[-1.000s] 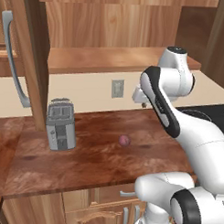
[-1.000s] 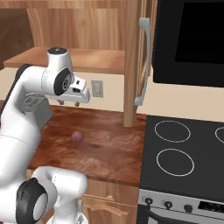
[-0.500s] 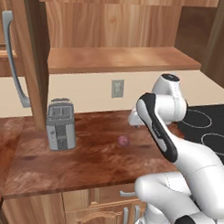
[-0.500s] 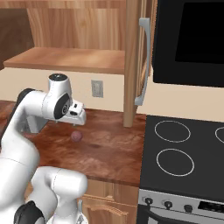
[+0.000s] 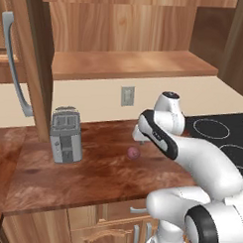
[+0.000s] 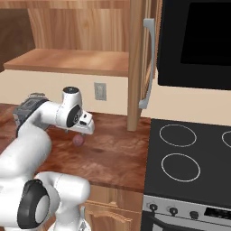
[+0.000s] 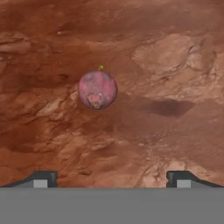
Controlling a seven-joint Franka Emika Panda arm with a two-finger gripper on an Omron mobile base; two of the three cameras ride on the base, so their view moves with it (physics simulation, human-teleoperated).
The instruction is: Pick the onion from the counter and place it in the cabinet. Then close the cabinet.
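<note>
In the left base view the onion (image 5: 134,152) lies bare on the worktop (image 5: 92,177) just right of centre frame, the gripper (image 5: 138,138) hanging close above it, while the cabinet (image 5: 130,64) across the top stands open with its shelf bare. In the right base view the onion (image 6: 79,140) sits left of centre under the gripper (image 6: 81,133). In the hand view the onion (image 7: 97,89) lies upper-left of centre, off the line between the widely parted fingertips (image 7: 41,179), so a straight descent could, I judge, nudge the round thing and send it rolling.
</note>
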